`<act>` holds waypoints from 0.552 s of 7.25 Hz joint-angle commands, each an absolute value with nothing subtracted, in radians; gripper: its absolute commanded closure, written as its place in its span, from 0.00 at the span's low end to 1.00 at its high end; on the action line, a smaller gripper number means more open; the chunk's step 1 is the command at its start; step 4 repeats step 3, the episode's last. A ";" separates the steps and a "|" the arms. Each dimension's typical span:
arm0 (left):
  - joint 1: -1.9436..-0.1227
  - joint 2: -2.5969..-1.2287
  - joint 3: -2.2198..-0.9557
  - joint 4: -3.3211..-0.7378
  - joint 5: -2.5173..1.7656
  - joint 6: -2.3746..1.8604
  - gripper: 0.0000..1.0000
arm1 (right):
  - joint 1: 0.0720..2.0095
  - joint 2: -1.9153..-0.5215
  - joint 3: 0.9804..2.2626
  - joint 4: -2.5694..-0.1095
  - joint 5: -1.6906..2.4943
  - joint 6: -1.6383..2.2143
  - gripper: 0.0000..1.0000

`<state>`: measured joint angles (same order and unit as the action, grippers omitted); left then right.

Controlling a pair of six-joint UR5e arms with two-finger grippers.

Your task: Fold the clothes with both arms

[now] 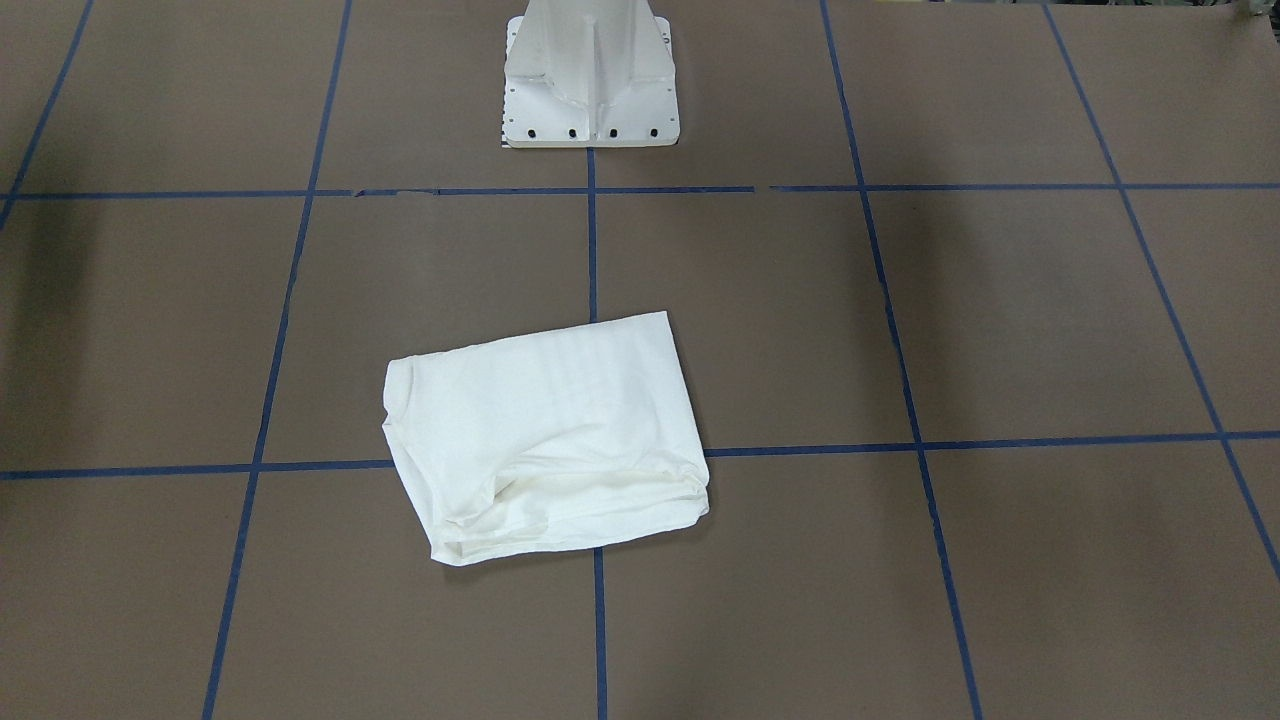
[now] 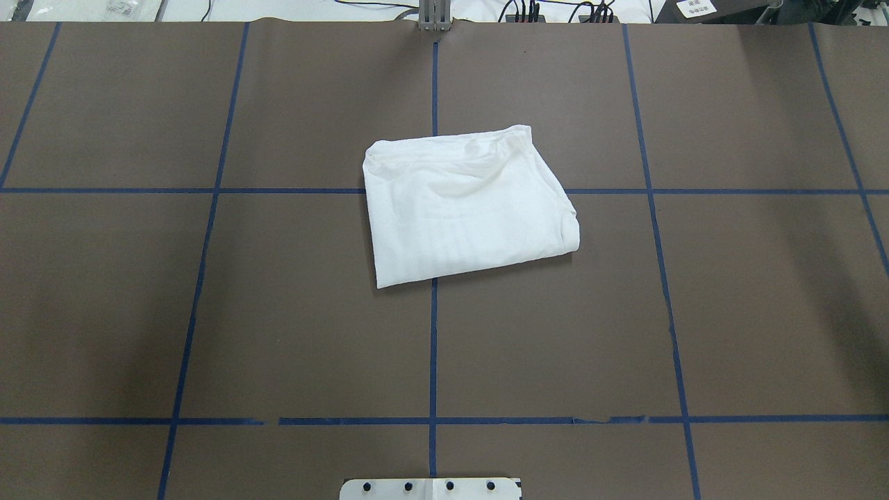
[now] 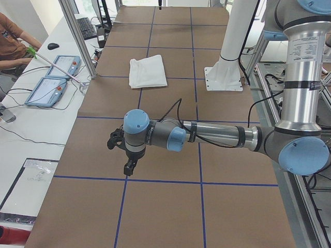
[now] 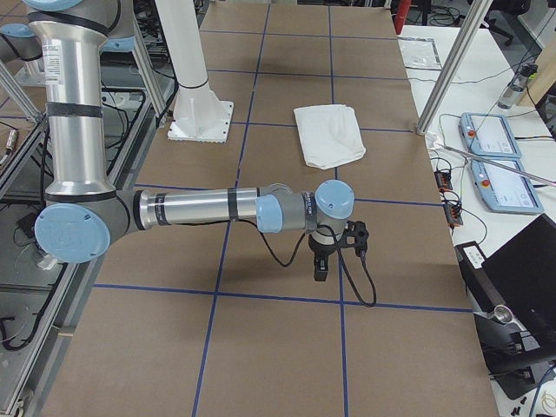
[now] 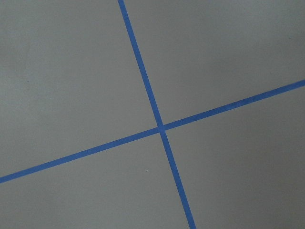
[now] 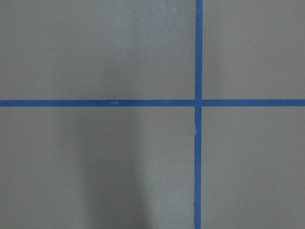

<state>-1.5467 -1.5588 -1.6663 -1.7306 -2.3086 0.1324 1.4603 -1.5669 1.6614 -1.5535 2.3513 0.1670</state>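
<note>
The white T-shirt (image 1: pixel 545 435) lies folded into a rough rectangle near the table's middle, with no print or collar showing; it also shows in the overhead view (image 2: pixel 465 208) and both side views (image 3: pixel 147 71) (image 4: pixel 328 133). My left gripper (image 3: pixel 128 168) hangs over bare table far from the shirt, seen only in the exterior left view. My right gripper (image 4: pixel 320 269) hangs likewise at the other end, seen in the exterior right view and at the top edge of the exterior left view. I cannot tell whether either is open or shut. Both wrist views show only brown table and blue tape.
The brown table carries a grid of blue tape lines (image 2: pixel 433 347). The white pedestal base (image 1: pixel 592 80) stands at the robot's edge of the table. Teach pendants (image 3: pixel 51 77) lie on a side bench, where a person (image 3: pixel 13 41) sits.
</note>
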 commanded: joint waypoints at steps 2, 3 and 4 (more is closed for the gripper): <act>-1.548 -1.563 -1.677 -1.732 -2.310 0.140 0.00 | 1.460 -1.568 1.661 -1.555 2.352 0.167 0.00; -1.548 -1.562 -1.677 -1.732 -2.309 0.138 0.00 | 1.460 -1.566 1.661 -1.557 2.353 0.167 0.00; -1.548 -1.562 -1.677 -1.732 -2.309 0.138 0.00 | 1.460 -1.566 1.661 -1.557 2.353 0.167 0.00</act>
